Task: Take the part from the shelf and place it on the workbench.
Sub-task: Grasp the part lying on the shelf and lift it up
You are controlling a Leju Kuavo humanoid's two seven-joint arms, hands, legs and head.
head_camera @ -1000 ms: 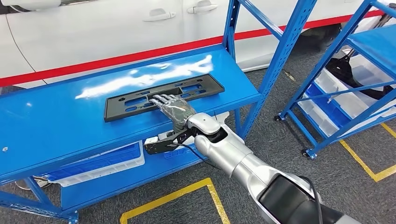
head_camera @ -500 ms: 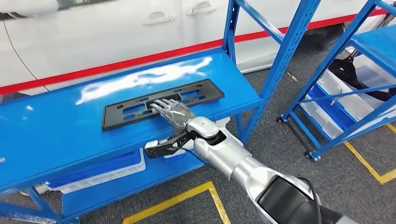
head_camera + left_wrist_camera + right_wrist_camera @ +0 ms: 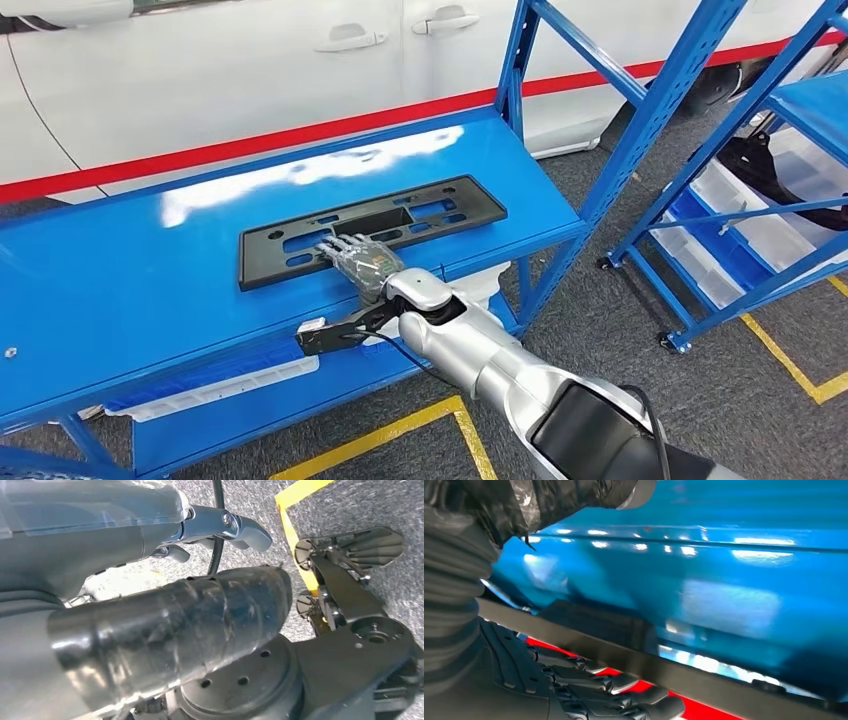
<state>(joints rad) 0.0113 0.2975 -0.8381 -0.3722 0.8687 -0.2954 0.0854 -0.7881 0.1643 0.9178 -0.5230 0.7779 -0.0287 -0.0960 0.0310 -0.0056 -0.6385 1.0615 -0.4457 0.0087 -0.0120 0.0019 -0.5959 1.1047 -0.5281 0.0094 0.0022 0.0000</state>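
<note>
My left hand hangs low at my side over grey floor, as the left wrist view shows it; whether its fingers are apart or together I cannot tell from that angle.

The part, a long black plate frame with cut-outs, lies flat on the blue shelf; its long axis runs across the shelf from left to right, with the right end set slightly further from me than the left; its broad face points upward.

My right hand rests on the near long edge of the part, somewhat left of its middle; fingers lie stretched over the frame's near rail, and the right wrist view shows fingers under a dark rail with the thumb on the other side; I judge it a light clamp on that edge, not a deep one.

Risks, as I judge them: the hold sits off centre on a long, thin piece, so the longer right end may droop and twist out of the fingers on lifting; the shelf surface is glossy, so the part may slide away rather than rise; the blue upright stands near the right end and could catch it on a swing outward.
</note>
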